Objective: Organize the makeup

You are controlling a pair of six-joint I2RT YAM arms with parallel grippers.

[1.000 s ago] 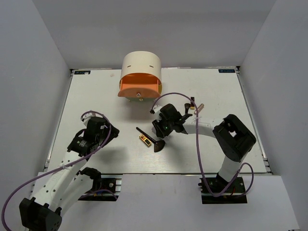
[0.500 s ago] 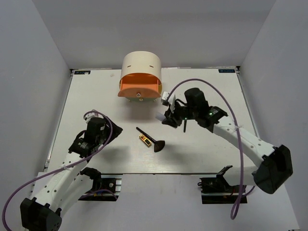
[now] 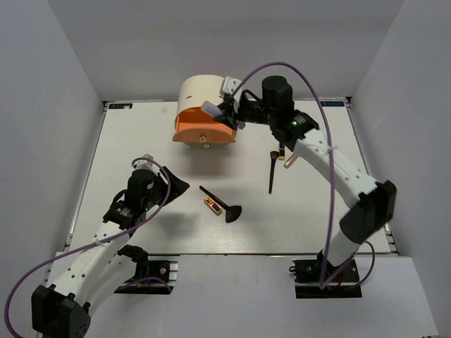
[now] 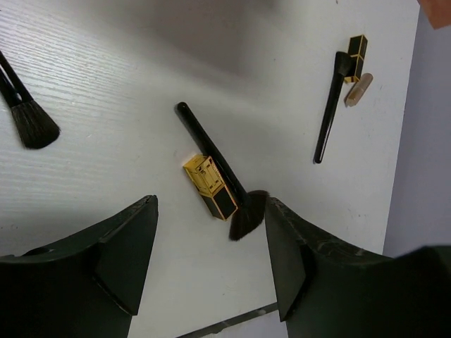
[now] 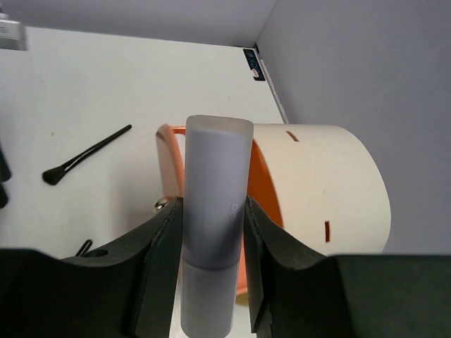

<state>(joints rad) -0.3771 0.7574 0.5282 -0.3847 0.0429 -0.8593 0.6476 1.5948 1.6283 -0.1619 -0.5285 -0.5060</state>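
My right gripper [image 3: 227, 113] is shut on a white-lavender tube [image 5: 215, 176], held upright in front of the cream box's open orange drawer [image 5: 264, 183]; from above the tube [image 3: 211, 109] hangs over that drawer. My left gripper [image 4: 211, 205] stands open above the table, nothing between its fingers. Just beyond it lie a gold-and-black lipstick [image 4: 210, 186] and a fan-headed black brush [image 4: 215, 165]. Farther right lie a thin black brush [image 3: 271, 171], a small black-and-gold piece [image 3: 282, 150] and a slim pinkish stick [image 3: 289, 159].
The cream rounded box [image 3: 204, 95] stands at the table's back middle, its orange drawer [image 3: 204, 127] facing the arms. Another black brush [image 4: 28, 116] lies to the left, under my left arm. Grey walls close in the table's sides and back.
The right arm has swung from the table's middle up to the cream box, carrying the white-lavender tube. The left gripper has edged slightly toward the lipstick and fan brush.
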